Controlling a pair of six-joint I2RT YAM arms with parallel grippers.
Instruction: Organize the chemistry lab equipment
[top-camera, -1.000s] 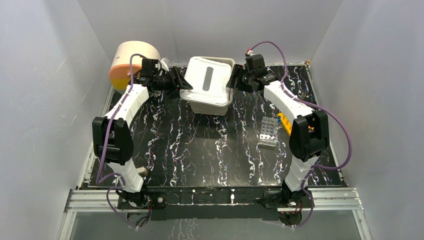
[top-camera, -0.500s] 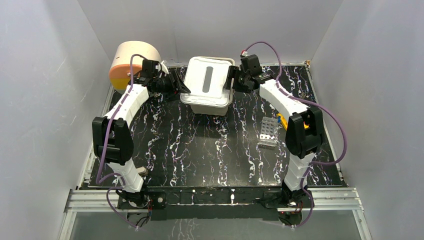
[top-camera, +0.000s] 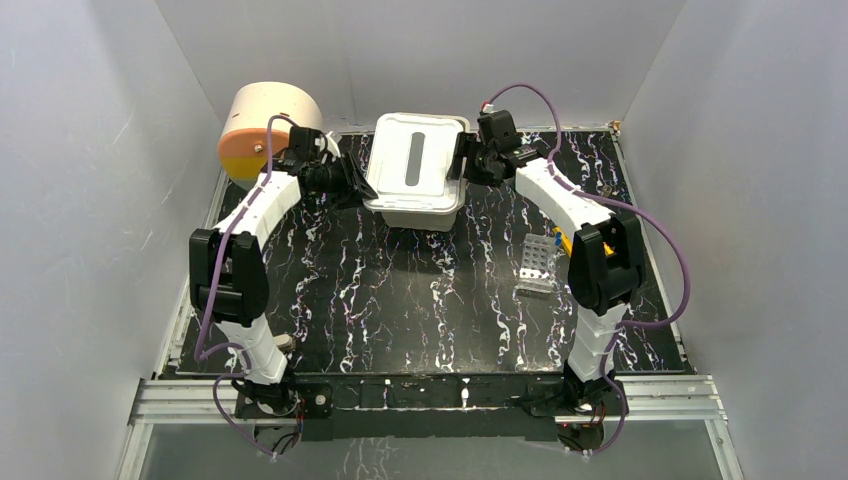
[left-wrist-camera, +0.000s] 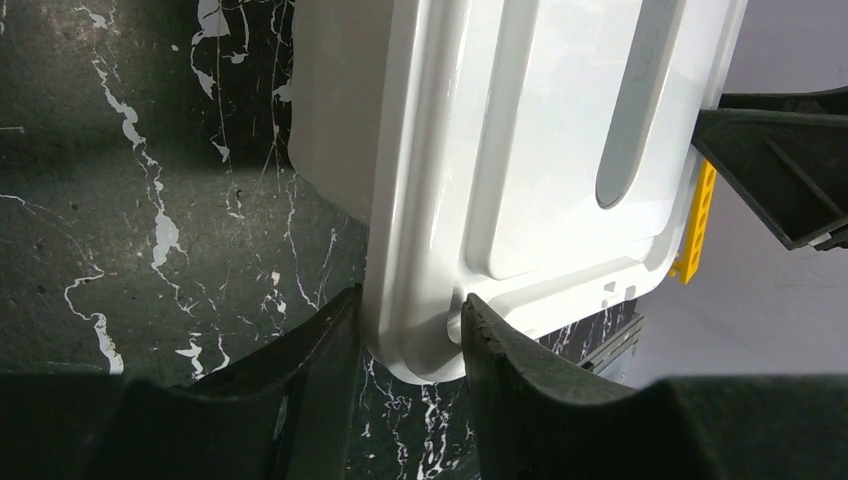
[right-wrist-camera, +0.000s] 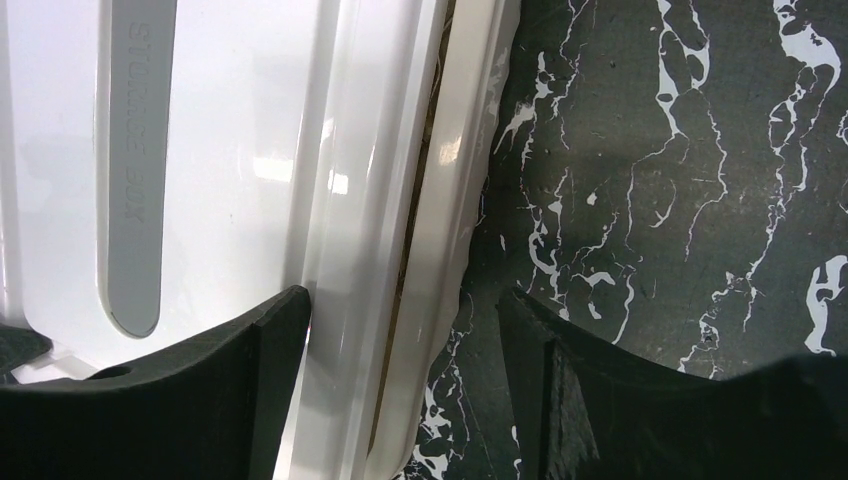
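A white plastic box (top-camera: 425, 213) sits at the back middle of the black bench with white streaks (top-camera: 400, 300). A flat white plastic lid with a grey slot (top-camera: 395, 150) lies on top of it. I cannot see what is inside the box.

The left pincer (left-wrist-camera: 410, 310) is narrow. Its two fingers squeeze the near corner rim of the lid. The right pincer (right-wrist-camera: 400, 305) is wide. One finger is over the lid and the other is out past the side of the box, with a little space beside it. On that side a thin dark gap shows between lid and box, so I think the lid is not pushed all the way down.

The clear plastic rack full of holes (top-camera: 537, 265) lies out on the bench, on the right. The yellow tube rack (top-camera: 567, 240) is just beside it, partly hidden by the right arm. Both are well apart from the box.

So I think closing the box is nearly done. The two racks are not put away yet.

The big round beige-and-orange drum (top-camera: 262, 125) stands in the back left corner.
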